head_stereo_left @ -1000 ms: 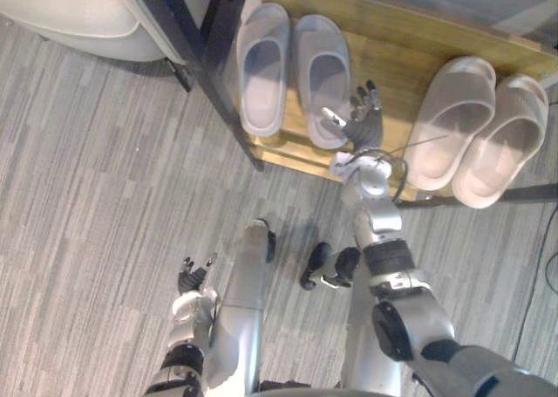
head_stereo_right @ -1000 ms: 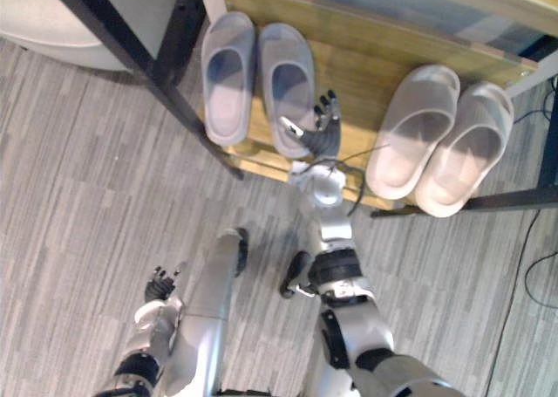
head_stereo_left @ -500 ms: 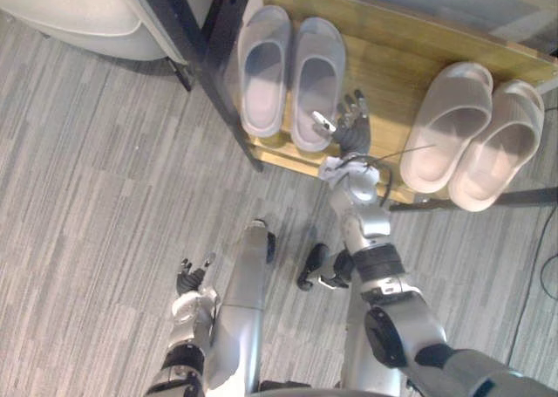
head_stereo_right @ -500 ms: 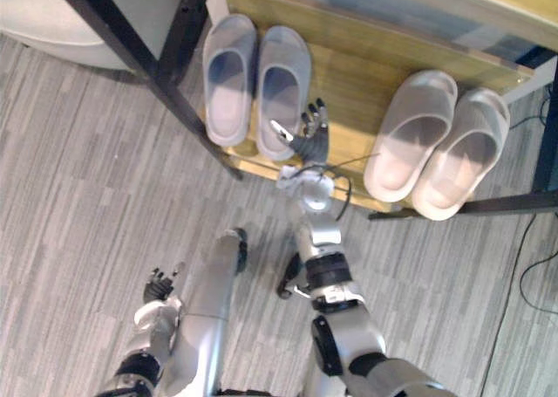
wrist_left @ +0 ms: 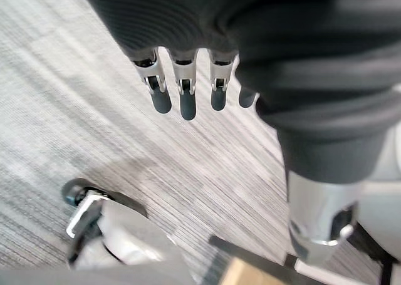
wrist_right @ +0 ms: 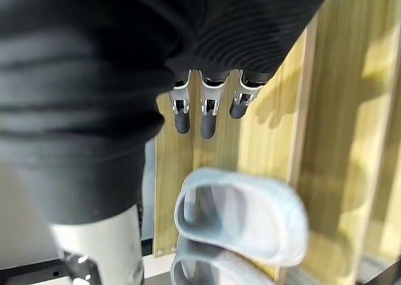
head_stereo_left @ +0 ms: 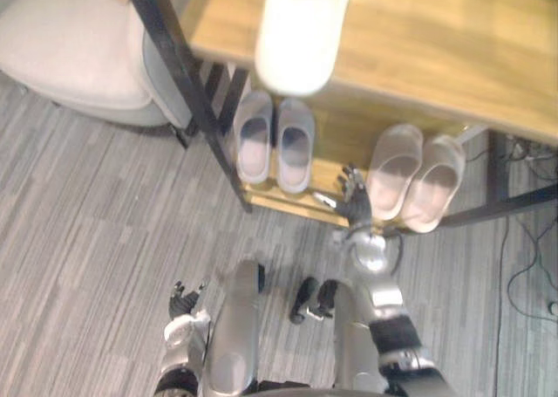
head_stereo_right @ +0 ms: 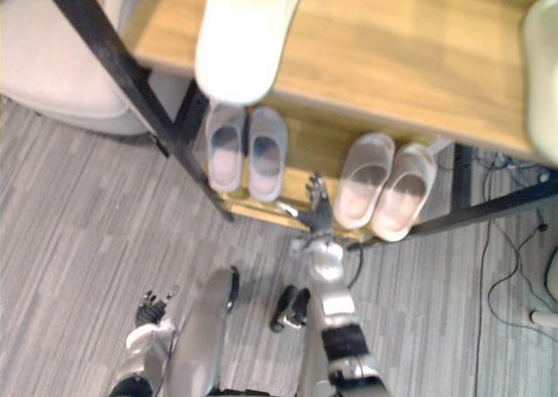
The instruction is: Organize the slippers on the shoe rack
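Left eye view: looks down on the shoe rack point(head_stereo_left: 436, 57), with a grey pair of slippers point(head_stereo_left: 272, 144) at the left end of its lower shelf point(head_stereo_left: 336, 148) and a beige pair point(head_stereo_left: 417, 179) toward the right end. Long axes all run front to back, the beige ones slightly slanted. Finds the right hand point(head_stereo_left: 355, 203) at the front edge of that shelf, in the gap between the pairs, fingers straight and holding nothing. Beige pair just beside it, grey pair near on the other side. Also catches a white slipper point(head_stereo_left: 301, 30) on the top shelf toward its left end, again front to back. Left hand point(head_stereo_left: 183, 299) low over the floor point(head_stereo_left: 87, 240), well apart from the rack.

Right eye view: same layout, plus a pale shape point(head_stereo_right: 542, 65) at the right end of the top shelf, too cropped to identify.

Left wrist view: fingers point(wrist_left: 187, 100) relaxed and nearly straight above the floor, empty.

Right wrist view: fingers point(wrist_right: 207, 119) straight above the wooden shelf, grey pair close by, not touched.

Judged from this: right hand far nearer for any nudge to either lower pair. No readable writing anywhere.
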